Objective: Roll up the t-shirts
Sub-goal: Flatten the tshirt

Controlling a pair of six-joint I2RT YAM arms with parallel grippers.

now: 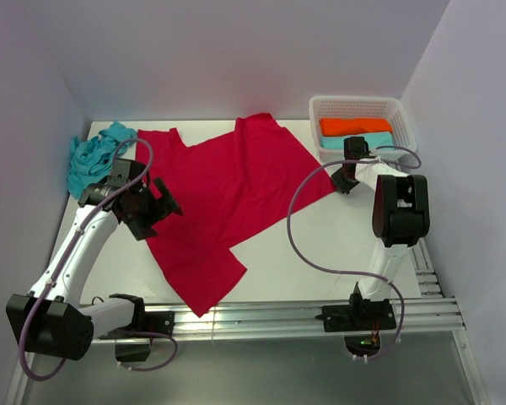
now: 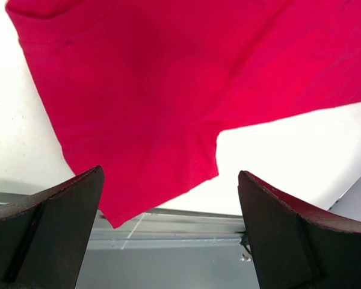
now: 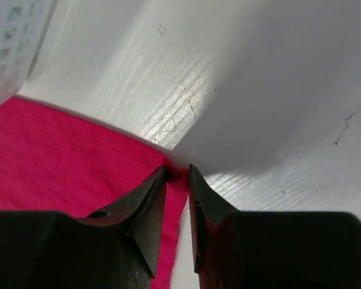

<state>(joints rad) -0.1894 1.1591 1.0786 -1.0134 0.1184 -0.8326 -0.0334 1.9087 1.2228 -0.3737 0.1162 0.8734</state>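
step: flattening and squaring the red t-shirt (image 1: 228, 186) before any roll is begun (judged; no rolled edge shows yet)
red t-shirt, place: spread across the middle of the counter (image 1: 320, 245), skewed to its edges, near end close to the front edge
turquoise t-shirt (image 1: 91, 159): crumpled at the far left corner, touching the red one's edge, not in work
left gripper (image 1: 158, 209): released, jaws spread wide, nothing between them; hangs over the left side of the red cloth
right gripper (image 3: 178, 171): jaws drawn narrow about the right-hand corner of the red shirt, down at the counter. Red cloth shows between the tips, but I cannot tell whether it is truly pinched
basket (image 1: 405, 118): far right corner, just behind the right gripper, with orange and turquoise folded cloth inside
how to do it well: confirm the corner hold before pulling, since a hem this thin can slip out
how to do it well, left: take the opposite edge low, at the hem and not mid-panel
pull: both sides outward and evenly, so the cloth goes taut without dragging the whole shirt
risk: the right arm swinging back into the basket
risk: a roll begun on a skewed shirt will likely come out cone-shaped
next need: one straight edge lying parallel to the counter front to start from
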